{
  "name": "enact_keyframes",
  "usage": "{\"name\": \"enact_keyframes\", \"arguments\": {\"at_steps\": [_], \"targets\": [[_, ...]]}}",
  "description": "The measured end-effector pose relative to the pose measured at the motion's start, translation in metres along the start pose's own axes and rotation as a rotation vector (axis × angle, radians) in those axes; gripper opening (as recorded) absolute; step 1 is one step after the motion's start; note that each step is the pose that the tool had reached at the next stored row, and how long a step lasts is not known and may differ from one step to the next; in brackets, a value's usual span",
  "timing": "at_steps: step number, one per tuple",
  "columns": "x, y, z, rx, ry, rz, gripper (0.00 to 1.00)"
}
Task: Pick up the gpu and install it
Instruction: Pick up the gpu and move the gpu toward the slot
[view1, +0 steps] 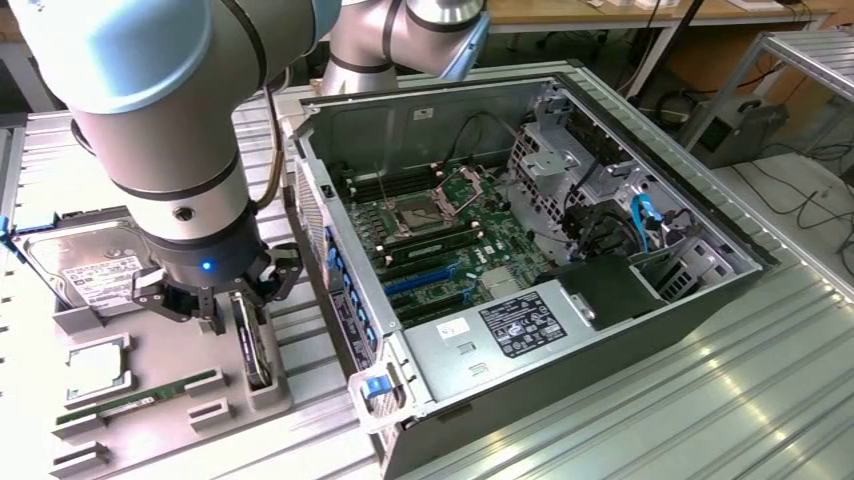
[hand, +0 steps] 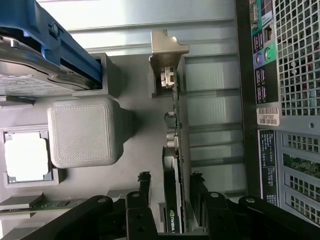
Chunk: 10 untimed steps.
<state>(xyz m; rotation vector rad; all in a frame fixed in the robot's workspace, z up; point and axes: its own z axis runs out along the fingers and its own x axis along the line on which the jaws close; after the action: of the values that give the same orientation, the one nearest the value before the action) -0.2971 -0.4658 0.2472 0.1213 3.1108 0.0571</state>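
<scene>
The big pale-blue arm (view1: 160, 100) looms closest, bent down over the grey parts holder (view1: 274, 390) at the exterior view's left. Its gripper (view1: 230, 305) stands part open over the gpu (view1: 254, 350), one finger on each side of it. Seen from the wrist, there is a gap between the fingers (hand: 145, 182) and the card, so nothing is gripped.

The gpu stands on edge in its slot at the holder's right side, beside the open computer case (view1: 601, 400). Its silver end bracket (hand: 167, 60) is at the far end from the gripper.

Further left on the holder, the hard drive (view1: 87, 265) with its white label leans in a blue-edged cradle. Nearer lie the square processor (view1: 94, 365) and the thin green RAM stick (view1: 140, 395). A plain grey block (hand: 82, 132) sits between the drive and the card.

The case lies on its side on the ribbed metal table (view1: 694, 420), its green motherboard (view1: 454, 240) exposed.
</scene>
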Motion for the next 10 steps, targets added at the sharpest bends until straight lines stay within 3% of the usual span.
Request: {"name": "enact_keyframes", "arguments": {"at_steps": [10], "targets": [[0.0001, 0.0013, 0.0018, -0.0014, 0.0001, 0.000, 0.45]]}}
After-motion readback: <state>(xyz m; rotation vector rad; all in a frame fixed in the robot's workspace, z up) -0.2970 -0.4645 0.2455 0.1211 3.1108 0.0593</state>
